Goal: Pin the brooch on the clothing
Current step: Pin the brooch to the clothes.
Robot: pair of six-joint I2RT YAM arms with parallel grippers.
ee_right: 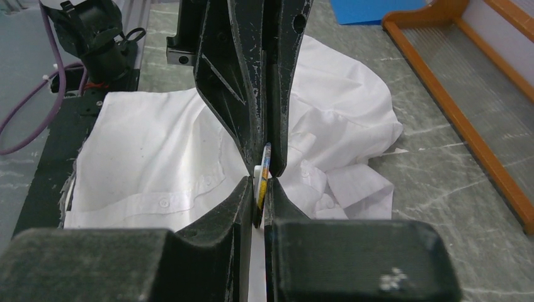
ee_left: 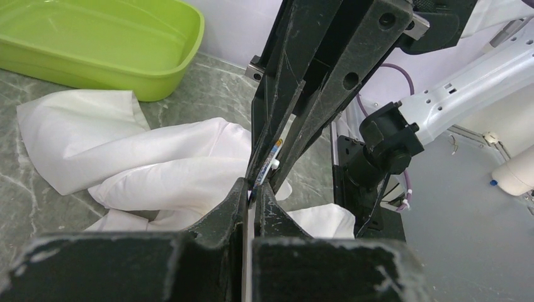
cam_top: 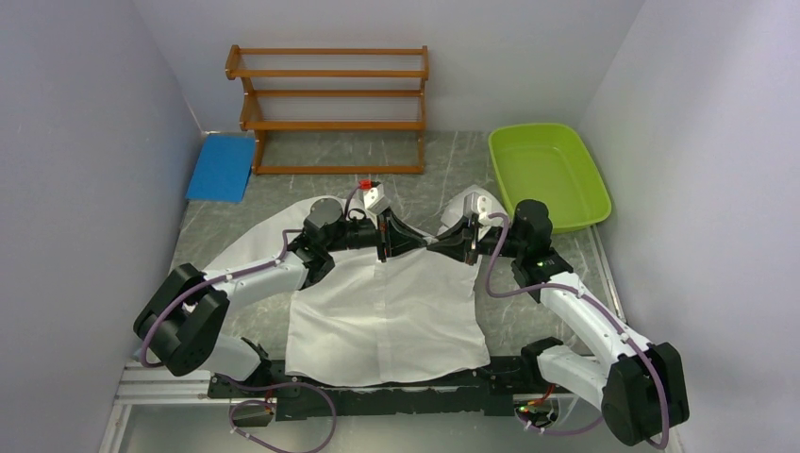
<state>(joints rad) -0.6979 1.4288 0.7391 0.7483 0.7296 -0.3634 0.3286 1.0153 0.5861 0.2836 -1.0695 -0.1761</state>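
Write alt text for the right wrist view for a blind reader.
The right end effector pinches a small brooch edge-on, tip to tip with the shut left end effector, over a crumpled white shirt. A wooden rack stands nearby.

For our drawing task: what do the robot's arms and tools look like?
Left arm and right arm: white shells, black joints, looping purple cables. Left tool and right tool: black tapered fingers, scuffed pale along the edges.

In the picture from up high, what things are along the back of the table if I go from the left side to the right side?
blue mat → wooden rack → green tub
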